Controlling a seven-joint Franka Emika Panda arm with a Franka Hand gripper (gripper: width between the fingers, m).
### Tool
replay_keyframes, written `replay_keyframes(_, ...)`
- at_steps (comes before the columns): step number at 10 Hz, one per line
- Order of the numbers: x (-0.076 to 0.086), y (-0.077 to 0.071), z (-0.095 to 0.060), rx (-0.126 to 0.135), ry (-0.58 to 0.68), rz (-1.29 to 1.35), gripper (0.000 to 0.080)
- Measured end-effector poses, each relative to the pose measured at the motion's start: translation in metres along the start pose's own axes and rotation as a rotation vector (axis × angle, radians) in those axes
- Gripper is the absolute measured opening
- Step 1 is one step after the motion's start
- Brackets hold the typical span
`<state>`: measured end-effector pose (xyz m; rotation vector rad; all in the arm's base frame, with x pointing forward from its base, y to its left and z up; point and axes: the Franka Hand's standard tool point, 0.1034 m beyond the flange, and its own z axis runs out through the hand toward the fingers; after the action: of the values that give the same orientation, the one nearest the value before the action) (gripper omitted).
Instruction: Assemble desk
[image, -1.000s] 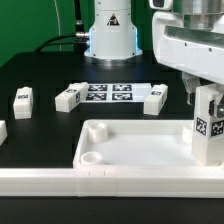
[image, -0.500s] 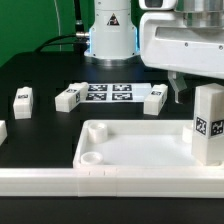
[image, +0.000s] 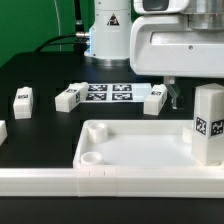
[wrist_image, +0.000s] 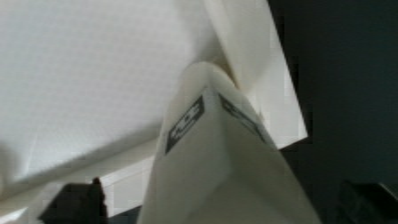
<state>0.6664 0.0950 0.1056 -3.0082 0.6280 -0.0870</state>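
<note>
Though unseen wrist-side, loose legs (image: 68, 97) ext.

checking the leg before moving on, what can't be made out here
- exterior view: the socket of the desk top under the upright leg, hidden by that leg
- exterior view: a loose leg, cut off by that view's left edge
- wrist view: the tag on the leg, too blurred to read
</note>
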Motion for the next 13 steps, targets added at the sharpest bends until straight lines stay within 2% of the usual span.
replay_keyframes(5,-0.005,-0.005,0.0007,-0.001,-0.002,-0.446,0.0649)
replay_keyframes(9,-0.0036,-0.0038,-0.0005,-0.003,0.0,-0.674,0.0649)
replay_keyframes(11,-0.0028,-0.0021,-0.0001,-0.013,0.0,-0.757,0.039)
replay_keyframes(12,-0.0028,-0.002,0.0001,-0.013,0.0,-0.755,0.039)
replay_keyframes(13,-0.0028,-0.002,0.0001,-0.013,0.0,-0.749,0.0288)
